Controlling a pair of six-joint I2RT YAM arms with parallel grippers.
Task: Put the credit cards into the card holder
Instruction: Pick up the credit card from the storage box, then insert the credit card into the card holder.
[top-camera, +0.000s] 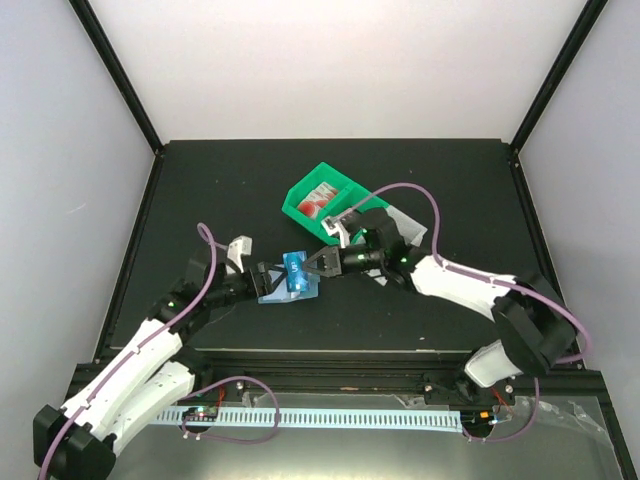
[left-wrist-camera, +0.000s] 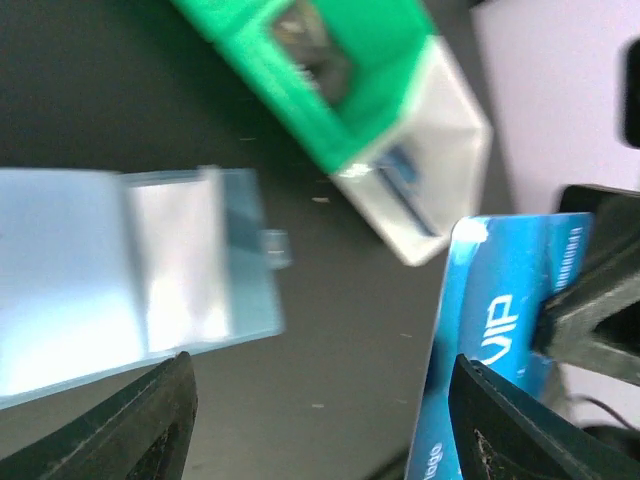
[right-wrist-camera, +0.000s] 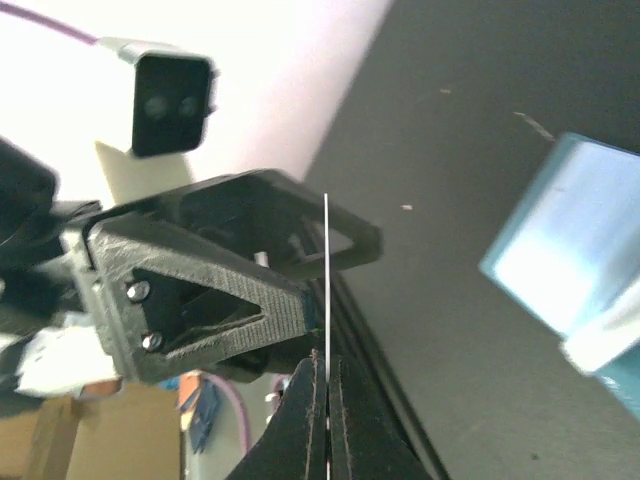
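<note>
Our right gripper (right-wrist-camera: 320, 365) has its jaws pinched tight on the blue card (left-wrist-camera: 495, 320), gripping one edge. We judge this leaves the free edge able to lead into a sleeve. From that wrist the card shows only as a thin line, edge-on.

Our left gripper (left-wrist-camera: 322, 368) stands with jaws wide and nothing between them. It is in the air above the holder (left-wrist-camera: 120, 270), likely to steady or spread it.

The holder lies open on the table (top-camera: 220, 190), its clear sleeves facing up. The card hangs high above it, apart from it and not yet in a sleeve.

Beyond the holder sit the green bin (left-wrist-camera: 330, 80) and the white bin (left-wrist-camera: 440, 150), touching each other. More cards (top-camera: 320, 197) wait in the green one, well apart from the holder.
</note>
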